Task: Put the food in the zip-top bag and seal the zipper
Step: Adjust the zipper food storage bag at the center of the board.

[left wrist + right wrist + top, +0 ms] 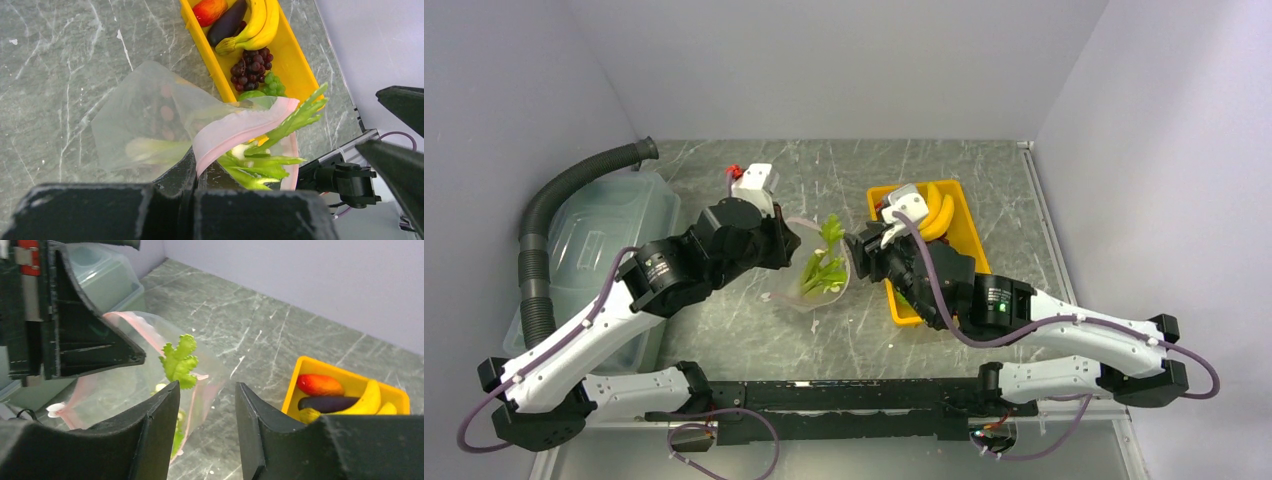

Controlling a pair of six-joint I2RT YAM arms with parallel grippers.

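Note:
The clear zip-top bag [812,283] lies mid-table, its mouth held up. My left gripper [200,162] is shut on the pink zipper [240,131] at the mouth's edge. The pale green celery [280,125] sits in the bag, and its leaves poke out of the mouth. My right gripper [207,390] hovers just right of the mouth, jaws apart, with nothing between them. In the yellow tray [295,60] lie bananas [260,22], an eggplant [227,25], a red-orange fruit [210,10], dark grapes [250,67], green grapes [272,85] and a green round fruit [250,95].
A large translucent lidded bin [609,225] stands at the left with a black corrugated hose [554,200] curving over it. Grey walls close in the back and both sides. The tray [969,240] sits right of the bag, partly under my right arm.

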